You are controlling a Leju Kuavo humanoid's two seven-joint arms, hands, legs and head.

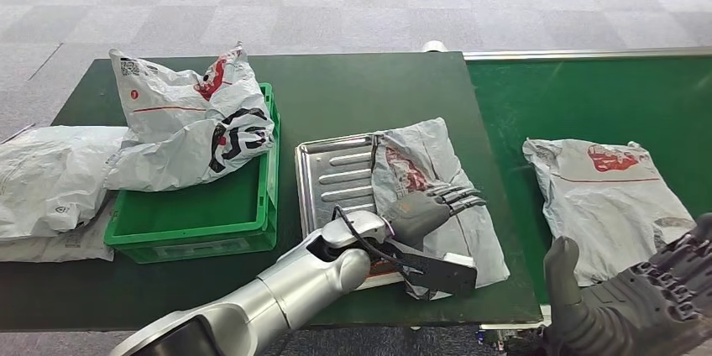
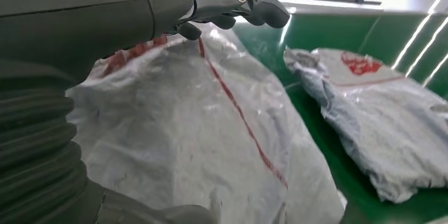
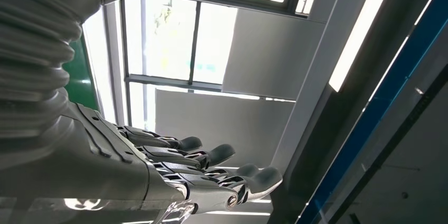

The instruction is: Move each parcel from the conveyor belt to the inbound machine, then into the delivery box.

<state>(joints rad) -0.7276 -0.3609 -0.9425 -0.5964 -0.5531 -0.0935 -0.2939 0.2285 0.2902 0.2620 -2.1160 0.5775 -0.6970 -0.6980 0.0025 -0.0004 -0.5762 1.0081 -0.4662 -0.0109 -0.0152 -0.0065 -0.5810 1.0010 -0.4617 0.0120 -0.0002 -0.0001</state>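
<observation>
While the left robot hand (image 1: 432,207) moves just above the grey plastic mailer parcel with red print (image 1: 437,196), its fingers are held out straight over the film, closed on nothing; no pinch or grip is visible yet. That parcel lies across the right part of the ribbed silver metal tray (image 1: 332,175), presumably the inbound machine's plate, near the desk's (image 1: 361,91) right edge and spilling over the tray's rim toward the front edge.

The right robot hand (image 1: 646,297) hangs past the front right corner, fingers apart and empty.

A second grey mailer parcel with red logo (image 1: 609,196) lies flat on the green conveyor belt (image 1: 588,96), well apart from both hands.

The green plastic crate (image 1: 206,217) at the left, likely the delivery box, carries a crumpled white bag with red and black print (image 1: 193,117) draped over its far rim. More pale bags (image 1: 50,184) lie just beside it, at the desk's left edge.

Handling judgement: thin film, soft contents, probably light. It will sag and fold when lifted, and the glossy surface looks slippery. A flat press will not carry it; best to gather a fold of loose film near an edge or bunch the middle, then lift clear of the tray rim.
</observation>
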